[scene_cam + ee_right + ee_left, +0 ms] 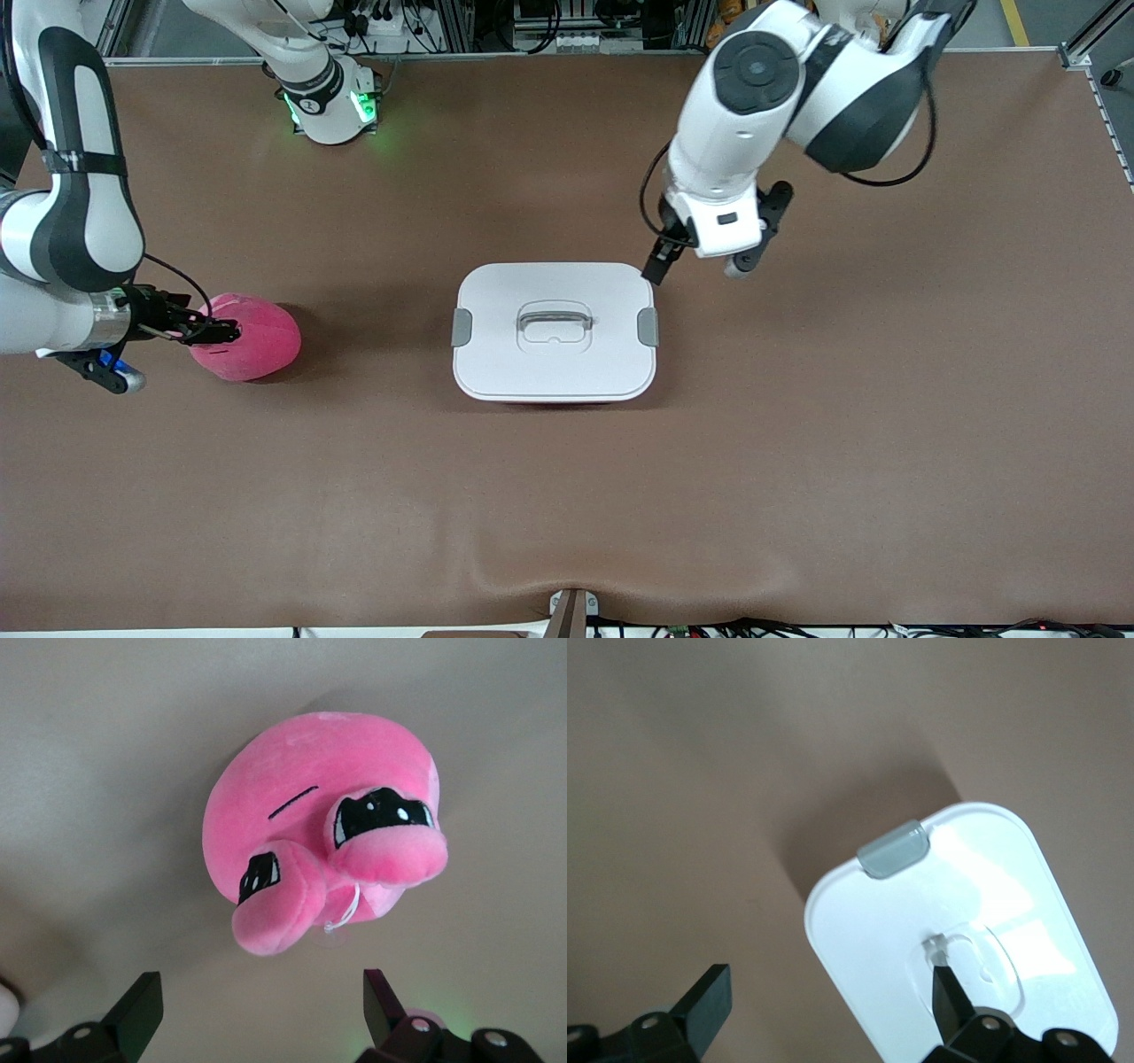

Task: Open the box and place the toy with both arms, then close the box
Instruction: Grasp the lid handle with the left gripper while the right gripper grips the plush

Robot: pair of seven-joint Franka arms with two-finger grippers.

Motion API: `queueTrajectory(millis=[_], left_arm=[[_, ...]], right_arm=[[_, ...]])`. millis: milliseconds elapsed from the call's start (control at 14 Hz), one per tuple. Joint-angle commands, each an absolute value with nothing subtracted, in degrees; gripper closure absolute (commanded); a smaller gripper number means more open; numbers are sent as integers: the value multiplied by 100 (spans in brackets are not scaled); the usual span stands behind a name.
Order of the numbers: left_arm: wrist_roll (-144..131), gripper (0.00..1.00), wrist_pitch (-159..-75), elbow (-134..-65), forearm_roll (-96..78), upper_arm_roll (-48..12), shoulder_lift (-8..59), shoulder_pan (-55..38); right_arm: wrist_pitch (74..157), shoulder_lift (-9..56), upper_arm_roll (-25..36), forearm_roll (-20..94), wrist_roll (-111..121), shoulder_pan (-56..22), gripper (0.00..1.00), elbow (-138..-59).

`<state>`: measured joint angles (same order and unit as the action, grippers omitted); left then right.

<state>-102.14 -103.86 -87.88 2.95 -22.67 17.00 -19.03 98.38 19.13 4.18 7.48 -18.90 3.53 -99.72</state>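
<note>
Front view: I log the box [555, 330] mid-table with its white lid [549, 292] on and both grey clips [648, 327] down, the pink plush toy [248, 338] resting toward the right arm's end, the right gripper [213, 331] at its edge and the left gripper [704, 257] hovering over the table beside the box's corner. Left wrist view: I see the fingers [704, 1005] spread wide, holding nothing, above the lid's recessed handle [961, 961]. Right wrist view: the fingers [137, 1010] are parted wide and empty, the toy ahead of them.
</note>
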Motion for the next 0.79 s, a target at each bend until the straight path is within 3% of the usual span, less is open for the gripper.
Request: queueTrajectory(millis=[0,357,571,714], left_arm=[[-10844,0,-10546,-8446,510,-2259,2056,-2100],[-11539,0,-10986,-8455,527,-2215,2302,-2408],[-12136,0,-11109,-8429,922,-2197,2487,-2575],[-12452,0,-11267,-8315,984,-2197,2627,-2680]], right_arm=[[10317,1687,352,817,-2074,466,0,-10450],[10669,1740,360,800,-2074,457,0,-10494],[10722,1758,360,791,-2083,422,36,-10494],[10758,1784,360,782,-2083,413,39,-10494]])
